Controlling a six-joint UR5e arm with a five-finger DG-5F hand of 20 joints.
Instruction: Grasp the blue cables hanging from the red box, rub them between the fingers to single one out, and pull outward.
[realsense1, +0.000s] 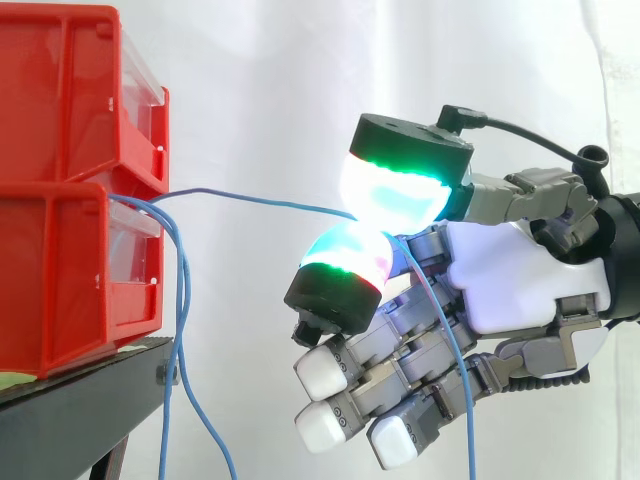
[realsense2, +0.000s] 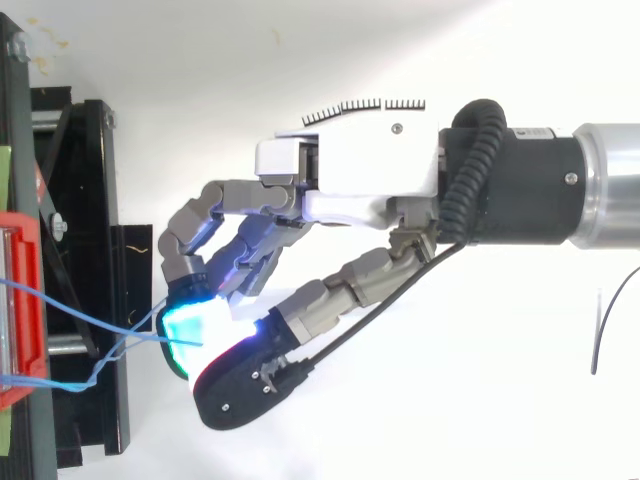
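Side view: hand (realsense1: 520, 285) pinches one blue cable (realsense1: 260, 199) from the red box (realsense1: 60, 280); thin, limp, probably slippery, best gripped mid-span.

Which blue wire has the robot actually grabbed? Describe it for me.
Start at the stacked red bins on the left. From between them, one blue cable runs nearly level to the hand, pinched between its glowing pads; the other cables hang down.
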